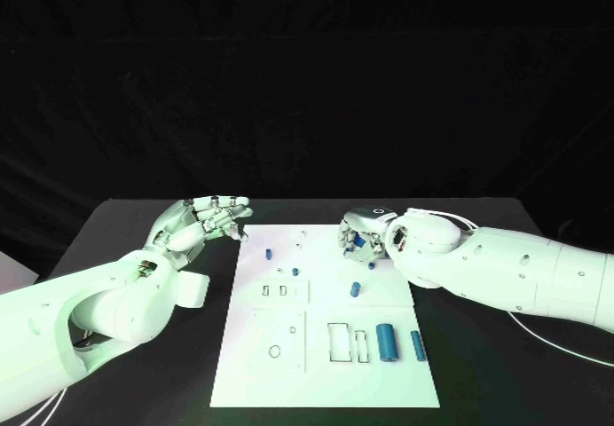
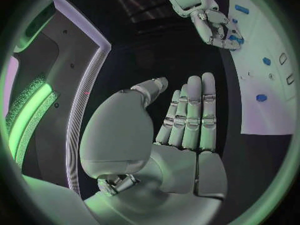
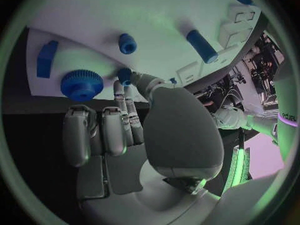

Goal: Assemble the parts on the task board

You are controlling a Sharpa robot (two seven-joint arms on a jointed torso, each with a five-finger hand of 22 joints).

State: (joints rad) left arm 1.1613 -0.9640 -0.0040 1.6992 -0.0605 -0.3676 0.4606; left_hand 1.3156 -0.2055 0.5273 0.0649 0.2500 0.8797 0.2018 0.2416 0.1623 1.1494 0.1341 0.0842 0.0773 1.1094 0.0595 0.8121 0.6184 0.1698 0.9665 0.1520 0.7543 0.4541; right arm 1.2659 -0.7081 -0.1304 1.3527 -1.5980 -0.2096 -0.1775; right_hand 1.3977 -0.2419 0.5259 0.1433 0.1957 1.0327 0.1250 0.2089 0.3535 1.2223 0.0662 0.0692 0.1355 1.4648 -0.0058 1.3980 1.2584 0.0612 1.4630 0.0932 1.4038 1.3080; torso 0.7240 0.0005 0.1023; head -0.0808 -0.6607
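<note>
The white task board [image 1: 256, 373] lies in the middle of the black table. My right hand [image 1: 362, 238] hovers over its far right corner, thumb and a finger pinching a small blue peg [image 3: 125, 76] at the board's surface. Beside that peg are a blue gear [image 3: 82, 84], a blue block [image 3: 45, 58], another short peg [image 3: 127, 43] and a blue cylinder [image 3: 202, 46]. My left hand [image 1: 205, 220] is held up off the board's far left corner, fingers straight and empty [image 2: 187, 120]. Small blue pieces [image 1: 269, 253] [image 1: 355, 288] stand on the board.
A thick blue cylinder [image 1: 387, 343] and a slim one [image 1: 417, 345] lie at the board's near right, beside two rectangular slots [image 1: 339, 343]. A round hole [image 1: 275, 351] sits near left. A white cable [image 1: 563, 348] trails on the table under my right arm.
</note>
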